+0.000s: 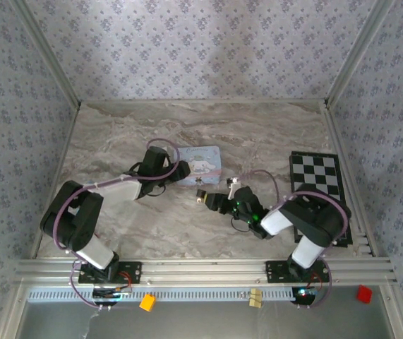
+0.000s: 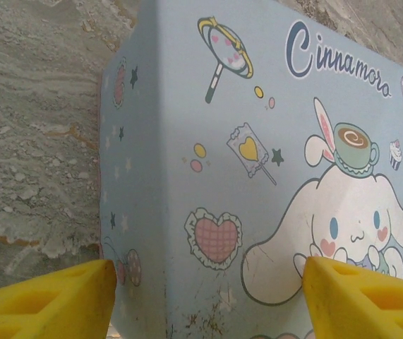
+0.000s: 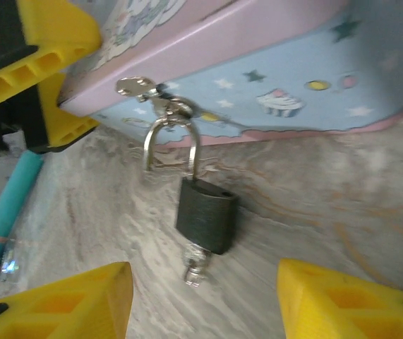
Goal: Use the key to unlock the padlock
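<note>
1. The padlock (image 3: 205,215) is seen lying on the marble-patterned table (image 3: 328,219), just in front of the side wall of the pale blue tin (image 3: 314,78). Its silvery loop is hooked through the tin's clasp.
2. The key (image 3: 194,267) is seated in the bottom of the dark lock body, at the end turned away from the tin.
3. The right gripper (image 3: 202,282) is held with its yellow fingers spread wide and nothing pinched. The key end of the lock is found just ahead of the gap, roughly centred between the two fingers.
4. The lock's long axis runs from the clasp towards this gripper, tilted slightly, so the key is presented head-on to it.
5. The right arm is judged to be the nearer one to the key.
6. The left gripper (image 2: 208,272) is set over the tin's lid near a corner, fingers well apart. Whether the tin is being pressed down cannot be told.
7. One leg of the loop appears to end free above the body, so the lock is judged possibly already released.
</note>
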### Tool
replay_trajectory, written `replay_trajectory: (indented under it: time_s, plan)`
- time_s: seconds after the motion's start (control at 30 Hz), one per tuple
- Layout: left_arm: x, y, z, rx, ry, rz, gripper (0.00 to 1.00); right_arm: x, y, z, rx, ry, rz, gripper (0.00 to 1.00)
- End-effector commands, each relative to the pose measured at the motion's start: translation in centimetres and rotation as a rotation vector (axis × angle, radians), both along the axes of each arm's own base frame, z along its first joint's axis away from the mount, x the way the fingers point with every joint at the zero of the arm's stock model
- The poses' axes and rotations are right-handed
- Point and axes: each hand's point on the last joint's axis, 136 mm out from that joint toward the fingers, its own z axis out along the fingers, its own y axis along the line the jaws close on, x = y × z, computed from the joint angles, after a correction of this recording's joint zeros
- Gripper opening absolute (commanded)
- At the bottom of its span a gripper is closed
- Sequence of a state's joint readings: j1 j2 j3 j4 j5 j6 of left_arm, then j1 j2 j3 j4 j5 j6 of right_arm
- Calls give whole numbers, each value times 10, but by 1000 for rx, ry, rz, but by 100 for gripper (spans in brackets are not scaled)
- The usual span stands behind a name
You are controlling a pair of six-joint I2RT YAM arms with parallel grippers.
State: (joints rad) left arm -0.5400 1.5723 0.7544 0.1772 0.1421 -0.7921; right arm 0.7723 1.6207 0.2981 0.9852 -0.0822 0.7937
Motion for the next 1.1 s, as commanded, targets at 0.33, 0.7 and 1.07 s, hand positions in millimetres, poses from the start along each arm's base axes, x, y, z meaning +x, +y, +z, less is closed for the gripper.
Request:
replay_trajectory:
  time_s: [0.33,0.7,1.07]
  plan:
    - [-35,-35,-6,-18,13,-21,70,15,-66,38,-132,-17,-29,64]
    - [-34,-44,-9,-33,30,-9,69,29,-39,38,64,25,16,59]
    - [-19,-39,-14,20,37,36,69,31,-21,8,51,-27,112,52]
